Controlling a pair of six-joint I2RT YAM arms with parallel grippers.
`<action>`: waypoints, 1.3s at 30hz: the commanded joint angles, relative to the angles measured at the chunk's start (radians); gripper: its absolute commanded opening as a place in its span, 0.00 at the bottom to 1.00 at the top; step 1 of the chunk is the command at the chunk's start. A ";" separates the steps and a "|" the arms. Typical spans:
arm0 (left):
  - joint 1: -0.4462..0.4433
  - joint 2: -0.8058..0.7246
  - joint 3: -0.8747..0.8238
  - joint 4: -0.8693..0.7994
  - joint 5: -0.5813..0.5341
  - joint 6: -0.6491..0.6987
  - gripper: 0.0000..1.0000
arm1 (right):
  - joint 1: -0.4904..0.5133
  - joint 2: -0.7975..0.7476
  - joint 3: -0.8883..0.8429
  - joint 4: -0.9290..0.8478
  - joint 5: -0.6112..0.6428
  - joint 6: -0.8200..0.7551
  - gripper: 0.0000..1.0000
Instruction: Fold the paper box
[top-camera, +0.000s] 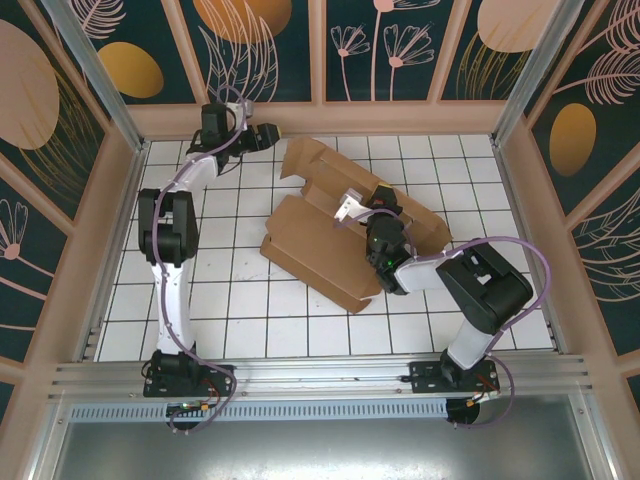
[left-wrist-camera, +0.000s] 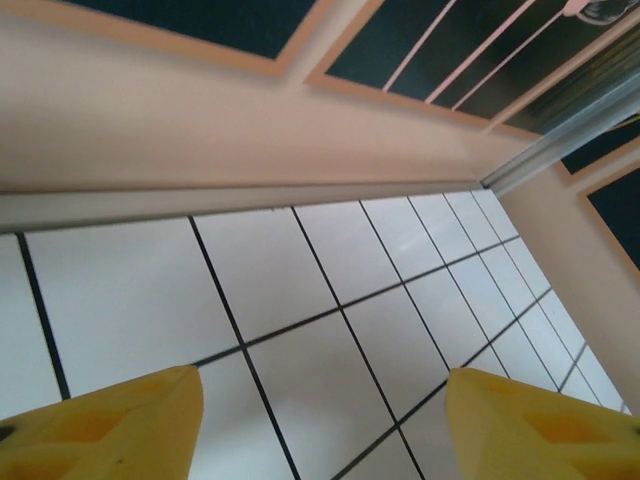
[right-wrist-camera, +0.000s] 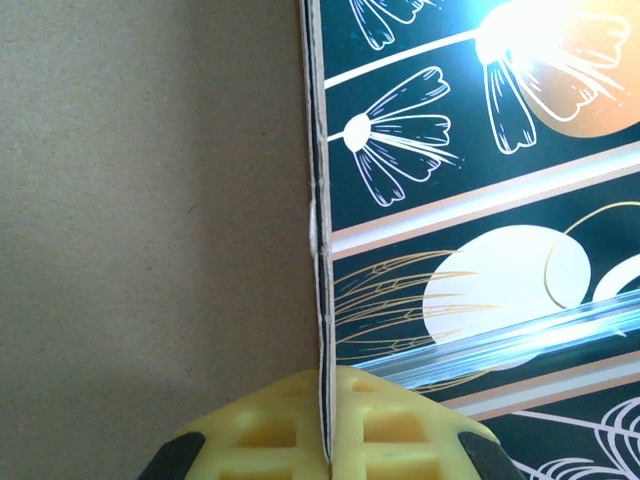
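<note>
Two robot arms work over a white tiled table (top-camera: 220, 300) inside an enclosure of dark floral wall panels (top-camera: 270, 40), with the paper box (top-camera: 310, 245) lying near the middle of the table, a little toward the far and right side. The brown corrugated sheet runs diagonally from far left to near right, partly folded, with creased panels overlapping and flaps raised along its far end. The right arm bends in from the near right corner and reaches over the cardboard, where the right gripper (top-camera: 375, 200) sits above the box's far half. From the right wrist, that pincer (right-wrist-camera: 325, 432) is closed tight on a thin edge of the paper box (right-wrist-camera: 150, 200), its yellow fingertips (right-wrist-camera: 270, 435) pressed to either side of the panel, which stands upright and splits the view, with plain brown board to the left and the painted flowers of the wall (right-wrist-camera: 480, 150) to the right. The left arm stretches to the far left of the table, its left gripper (top-camera: 270, 138) near the back wall and beside the box's far-left flap but not touching it. From the left wrist, the left gripper (left-wrist-camera: 320, 430) is spread wide, its two yellow fingers (left-wrist-camera: 110, 420) well apart with nothing between them but bare tiles (left-wrist-camera: 300, 290) and black grid lines.
</note>
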 joint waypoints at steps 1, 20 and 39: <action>-0.015 0.031 0.050 -0.078 0.102 0.056 0.61 | 0.013 -0.009 0.017 0.029 0.018 0.008 0.00; -0.106 -0.208 -0.370 0.097 0.182 0.105 0.62 | 0.012 0.052 0.049 0.052 0.026 0.016 0.00; -0.112 -0.239 -0.564 0.311 0.145 0.168 0.63 | 0.014 0.127 0.082 0.018 0.017 -0.013 0.00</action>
